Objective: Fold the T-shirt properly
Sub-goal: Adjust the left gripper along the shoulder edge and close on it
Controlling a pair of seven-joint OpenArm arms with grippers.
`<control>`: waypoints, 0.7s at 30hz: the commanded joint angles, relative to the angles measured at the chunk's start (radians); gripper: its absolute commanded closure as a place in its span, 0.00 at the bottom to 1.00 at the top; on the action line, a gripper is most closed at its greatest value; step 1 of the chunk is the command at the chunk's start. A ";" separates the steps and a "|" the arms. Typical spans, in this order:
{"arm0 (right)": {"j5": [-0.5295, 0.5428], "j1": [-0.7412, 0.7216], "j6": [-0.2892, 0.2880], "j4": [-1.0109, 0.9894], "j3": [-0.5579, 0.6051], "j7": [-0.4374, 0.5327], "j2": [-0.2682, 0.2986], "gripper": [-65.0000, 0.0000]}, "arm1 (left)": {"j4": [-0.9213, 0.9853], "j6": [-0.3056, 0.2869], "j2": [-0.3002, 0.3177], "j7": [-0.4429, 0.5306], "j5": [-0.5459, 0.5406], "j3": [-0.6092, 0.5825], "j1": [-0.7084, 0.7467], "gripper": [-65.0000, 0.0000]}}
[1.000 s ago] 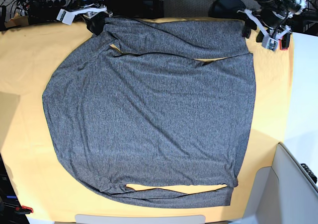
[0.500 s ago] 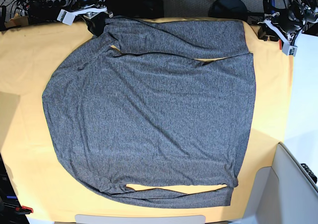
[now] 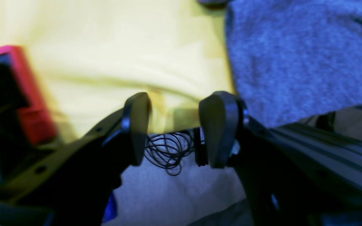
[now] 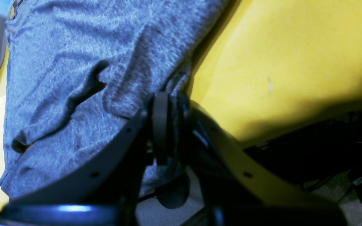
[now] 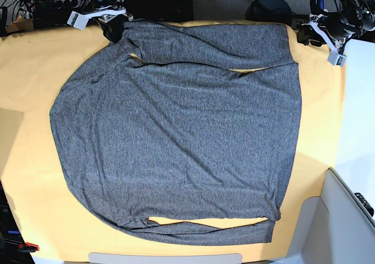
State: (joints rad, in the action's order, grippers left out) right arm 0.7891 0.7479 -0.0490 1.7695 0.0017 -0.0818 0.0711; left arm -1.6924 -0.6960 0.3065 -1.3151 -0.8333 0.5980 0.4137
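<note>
The dark grey T-shirt (image 5: pixel 176 129) lies spread flat on the yellow-orange cloth (image 5: pixel 35 71), with its far edge folded over in a band along the top. My right gripper (image 5: pixel 113 30) is at the shirt's far left corner. In the right wrist view it (image 4: pixel 168 125) is shut on a pinch of the shirt's (image 4: pixel 74 78) fabric. My left gripper (image 5: pixel 303 36) is just off the shirt's far right corner. In the left wrist view it (image 3: pixel 176 128) is open and empty over the cloth (image 3: pixel 121 47), with the shirt's edge (image 3: pixel 294 56) to its right.
The cloth covers the table to its edges. A white surface (image 5: pixel 360 100) borders it on the right, and a grey panel (image 5: pixel 340 217) stands at the near right. Cables and dark gear (image 5: pixel 58 3) crowd the far edge. A red part (image 3: pixel 27 94) shows left of my left gripper.
My left gripper has drawn back to the right from the shirt's far right corner and turned. My right gripper has stayed on the far left corner. The shirt has not moved.
</note>
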 commanded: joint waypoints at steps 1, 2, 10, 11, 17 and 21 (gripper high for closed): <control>-0.004 0.014 0.036 -0.009 0.005 -0.074 0.000 0.93 | -0.031 -0.002 0.009 -0.007 -0.016 0.000 0.006 0.55; -0.004 0.014 0.036 -0.009 0.005 -0.074 0.003 0.93 | -0.044 -0.002 0.009 -0.007 -0.016 0.000 0.007 0.55; -0.004 0.012 0.036 -0.009 0.005 -0.074 0.011 0.93 | -0.047 -0.002 0.007 -0.039 -0.059 -0.002 0.001 0.55; -0.004 0.012 0.036 -0.009 0.005 -0.074 0.011 0.93 | -0.045 -0.002 0.007 -0.039 -0.059 -0.002 0.001 0.55; -0.004 0.012 0.036 -0.010 0.005 -0.074 0.012 0.93 | 0.036 -0.002 0.009 -0.040 -0.071 -0.051 -0.020 0.55; -0.004 0.012 0.036 -0.010 0.005 -0.074 0.012 0.93 | 0.053 -0.002 0.007 -0.040 -0.071 -0.082 -0.022 0.55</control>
State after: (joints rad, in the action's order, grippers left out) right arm 0.7895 0.7452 -0.0494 1.7687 0.0017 -0.0856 0.0803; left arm -1.6405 -0.6975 0.3138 -1.3243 -0.9134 0.5278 0.3870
